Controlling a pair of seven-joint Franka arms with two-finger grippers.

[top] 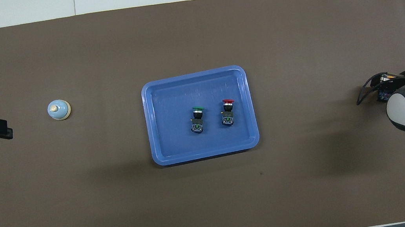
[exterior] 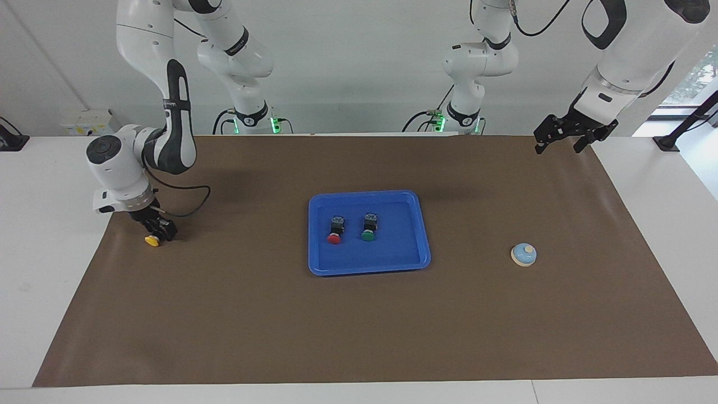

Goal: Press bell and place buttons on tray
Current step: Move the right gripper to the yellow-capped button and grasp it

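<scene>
Jaws first: on our right gripper they are down around the black body of the yellow button, which lies on the brown mat well away from the tray, toward the right arm's end of the table; whether they already pinch it or only bracket it we cannot tell. Our left gripper waits in the air with its jaws spread, over the mat's edge at the left arm's end, well away from the tray. In the tray lie the red button and the green button, side by side, caps pointing away from the robots. The bell stands on the mat between the tray and the left arm's end. We judge the yellow button small, light and rigid, with a smooth round cap that would slip; the squarish black body gives flat faces, so we would hold it there, across the body.
</scene>
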